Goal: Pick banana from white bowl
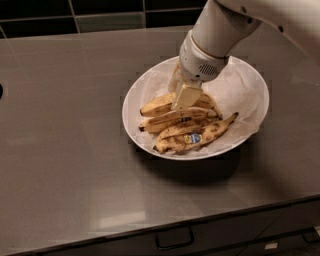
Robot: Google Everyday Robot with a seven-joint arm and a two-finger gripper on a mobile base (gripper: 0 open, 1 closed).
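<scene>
The white bowl (250,75) sits on the grey counter, right of centre, lined with crumpled white paper. Several ripe, brown-spotted bananas (175,120) lie in its left and front part; the front one (200,136) has a blue sticker. My gripper (183,98) reaches down from the upper right on the white arm (215,40). Its fingers straddle the rearmost banana (156,105), one behind it and one in front. The arm hides the back of the pile.
The grey counter (65,150) stretches wide to the left and front of the bowl. A dark tiled wall (100,12) runs along the back. The counter's front edge has drawers with a handle (174,240) below.
</scene>
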